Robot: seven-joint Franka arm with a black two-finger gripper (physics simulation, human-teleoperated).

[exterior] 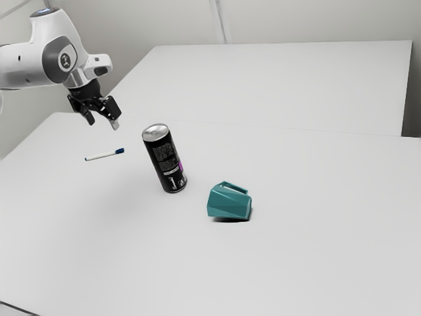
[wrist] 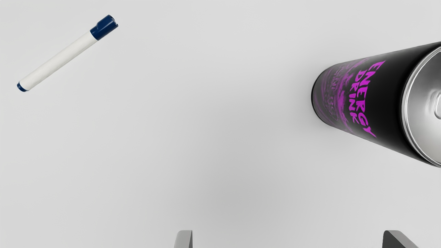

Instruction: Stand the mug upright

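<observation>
Four things run left to right for us in the exterior view: our gripper (exterior: pixel 103 123) above the surface (exterior: pixel 302 263), fingers apart; a marker (exterior: pixel 104 155) lying at six o'clock from it; a black can (exterior: pixel 164 161) at three o'clock from the marker; and the mug (exterior: pixel 229 203), on the surface at four o'clock from the can. In the wrist view we read the can's magenta ENERGY DRINK lettering, while the exterior view gives us its pale print and a sliver of magenta. Our fingers and the can's silver top are cut off by the wrist view's edges. We cannot tell which end of the mug is its mouth. It lies on its side, teal and faceted, its handle toward one o'clock, a dark shadow at six.
</observation>
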